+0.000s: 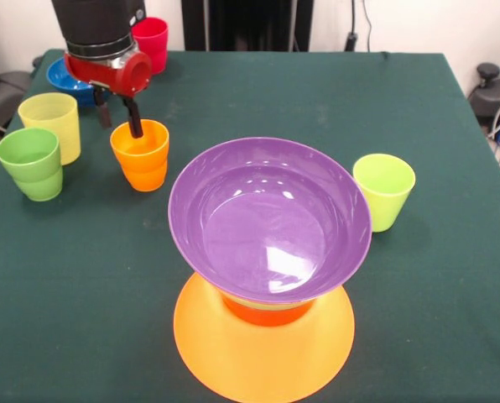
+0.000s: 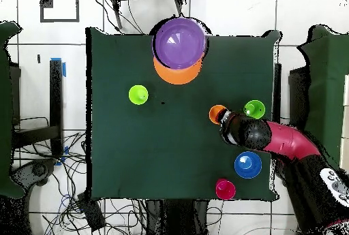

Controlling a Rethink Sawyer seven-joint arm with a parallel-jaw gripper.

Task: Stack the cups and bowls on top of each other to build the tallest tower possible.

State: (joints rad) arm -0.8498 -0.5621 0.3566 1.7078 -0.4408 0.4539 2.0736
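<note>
Gripper (image 1: pixel 122 119): down at the orange cup (image 1: pixel 140 154), one dark finger (image 1: pixel 135 120) dipping inside its mouth at the far rim, the other finger outside behind the far wall; spread across that wall, and cannot tell whether pressing on it or loose.
Orange cup: upright on the green tablecloth (image 1: pixel 258 92), mouth up, just beside the pale yellow cup (image 1: pixel 51 124).
Pale yellow cup: upright, close against the green cup (image 1: pixel 32 163), which stands nearer the camera in the front view.
Green cup: upright at the cloth's edge; in the overhead view showing just beyond the arm (image 2: pixel 290 142).
Lime green cup (image 1: pixel 385 191): upright, alone on the other side of the tower, just beside the purple bowl's rim in the front view.
Red cup (image 1: pixel 152 42): upright near the far edge of the cloth, partly behind the arm's red wrist.
Blue bowl (image 1: pixel 65 79): mouth up, partly hidden behind the wrist in the front view, plainly seen beside the arm from above.
Tower: large flat orange disc as base, a red-orange bowl (image 1: pixel 263 311) upon it with a thin yellow-green band above; purple bowl (image 1: pixel 269 220) on top, mouth up and empty.
Tower's place: near the cloth's edge closest to the front camera, well apart from the gripper.
</note>
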